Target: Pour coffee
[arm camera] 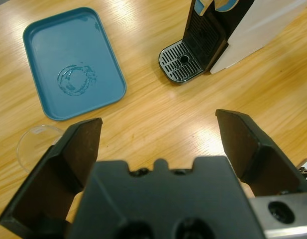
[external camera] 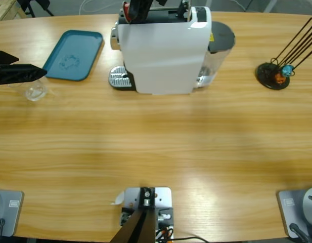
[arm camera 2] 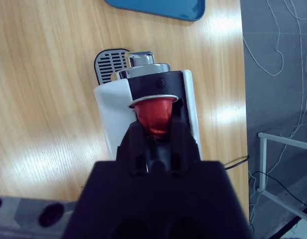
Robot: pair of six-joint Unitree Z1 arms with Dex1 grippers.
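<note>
Your right claw (arm camera 2: pixel 154 130) grips a red coffee capsule (arm camera 2: pixel 154 113) above the white coffee machine (external camera: pixel 166 50); your left claw (arm camera: pixel 160 137) is spread wide and holds nothing.

The capsule's lower half is hidden between the jaws. In the high view the left claw (external camera: pixel 19 73) covers part of the clear glass (external camera: pixel 34 91), which stands on the wooden surface (external camera: pixel 156 147) just beside the teal tray (external camera: pixel 75 54); only its rim shows in the left wrist view. You can tell it holds no coffee. The tray carries only a ring-shaped wet mark.
</note>
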